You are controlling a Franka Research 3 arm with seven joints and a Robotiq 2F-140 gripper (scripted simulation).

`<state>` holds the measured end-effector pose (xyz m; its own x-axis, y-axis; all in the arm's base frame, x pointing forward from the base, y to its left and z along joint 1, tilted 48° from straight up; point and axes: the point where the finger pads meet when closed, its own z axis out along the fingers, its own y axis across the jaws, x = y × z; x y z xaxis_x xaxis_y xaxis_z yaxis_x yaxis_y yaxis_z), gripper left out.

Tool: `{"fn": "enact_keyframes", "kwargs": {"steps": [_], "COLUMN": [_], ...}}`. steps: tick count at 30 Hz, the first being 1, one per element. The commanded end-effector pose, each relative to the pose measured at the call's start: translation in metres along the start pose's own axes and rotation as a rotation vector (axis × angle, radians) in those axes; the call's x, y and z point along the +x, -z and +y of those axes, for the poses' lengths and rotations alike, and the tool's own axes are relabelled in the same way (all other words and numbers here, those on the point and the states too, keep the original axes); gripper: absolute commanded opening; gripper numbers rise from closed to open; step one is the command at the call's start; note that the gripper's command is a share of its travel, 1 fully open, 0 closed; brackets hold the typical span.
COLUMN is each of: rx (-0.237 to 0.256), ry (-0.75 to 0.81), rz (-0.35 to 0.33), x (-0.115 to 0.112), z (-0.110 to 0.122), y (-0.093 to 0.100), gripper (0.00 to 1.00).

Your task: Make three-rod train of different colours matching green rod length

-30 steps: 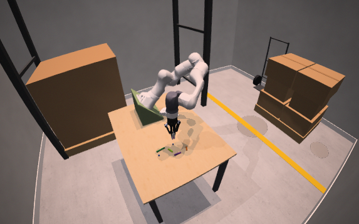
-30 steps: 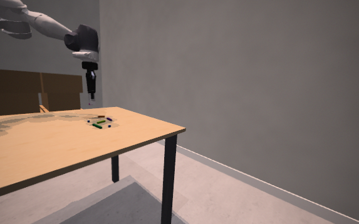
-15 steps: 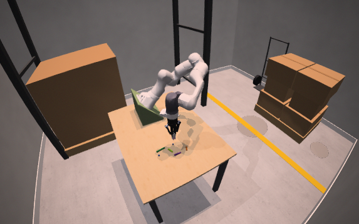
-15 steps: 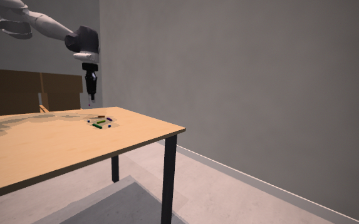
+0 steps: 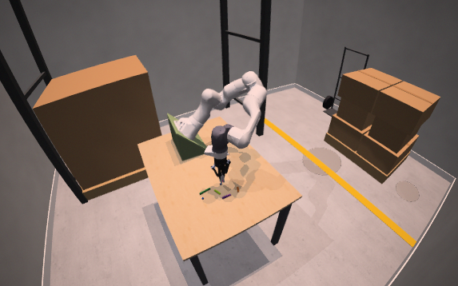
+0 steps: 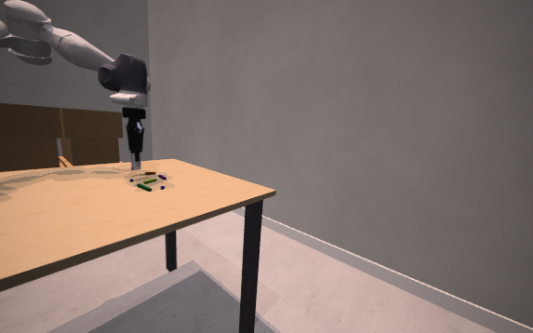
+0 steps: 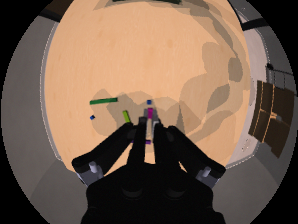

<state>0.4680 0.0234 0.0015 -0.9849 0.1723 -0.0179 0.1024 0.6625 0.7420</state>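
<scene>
My gripper [image 7: 149, 115] is shut on a small magenta rod [image 7: 150, 115], which stands upright between the fingertips. In the top view the gripper [image 5: 221, 180] hangs just above the table, over the cluster of rods. The green rod [image 5: 205, 191] lies flat at the left of the cluster, with the lime rod [image 5: 217, 192] beside it, the purple rod [image 5: 226, 196] to the right and the orange rod [image 5: 238, 188] further right. A small blue rod [image 5: 202, 197] lies by the green rod. In the wrist view the green rod [image 7: 104, 102] and the lime rod [image 7: 127, 116] lie left of the fingers.
A dark green wedge-shaped stand [image 5: 184, 140] sits at the table's back, beside the arm's base. A second blue rod [image 6: 162, 187] lies near the cluster. A large cardboard box [image 5: 94, 120] stands to the left of the table and stacked boxes [image 5: 382, 120] to the far right.
</scene>
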Motion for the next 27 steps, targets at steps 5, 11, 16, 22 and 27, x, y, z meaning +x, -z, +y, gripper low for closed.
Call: {"fn": "enact_keyframes", "kwargs": {"steps": [5,11,16,22,27], "rx": [0.007,0.007,0.007,0.007,0.007], "ry": [0.024,0.024,0.024,0.024,0.024], "rz": [-0.013,-0.013,-0.013,-0.013,-0.013], "x": [-0.005,-0.005,-0.005,-0.005,-0.005], "z": [-0.003,-0.003,-0.003,-0.003,-0.003], "y": [-0.026,-0.032,-0.034,-0.034,-0.034], "gripper": [0.03,0.03,0.03,0.03,0.03]}}
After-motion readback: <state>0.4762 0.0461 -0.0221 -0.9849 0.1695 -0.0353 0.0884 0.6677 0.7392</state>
